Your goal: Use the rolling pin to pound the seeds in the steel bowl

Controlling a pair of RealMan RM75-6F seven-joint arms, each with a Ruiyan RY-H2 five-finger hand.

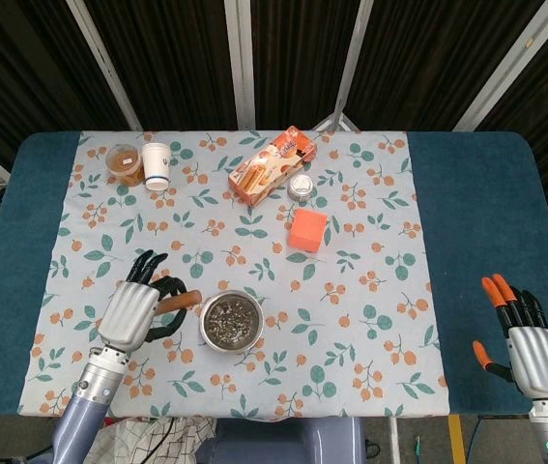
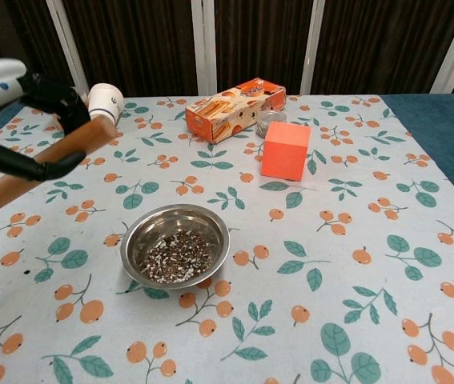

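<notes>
dark fingers [image 2: 30,164] of the left hand [image 1: 130,314] are wrapped round the rolling pin [image 2: 46,160], holding it clear of the cloth, tilted, just left of the steel bowl [image 1: 231,320]; the seeds [image 2: 176,256] look unpounded (pin lifted, pounding left to do). the right hand [image 1: 530,353] hangs well apart at the table edge, fingers straight, holding nothing
</notes>
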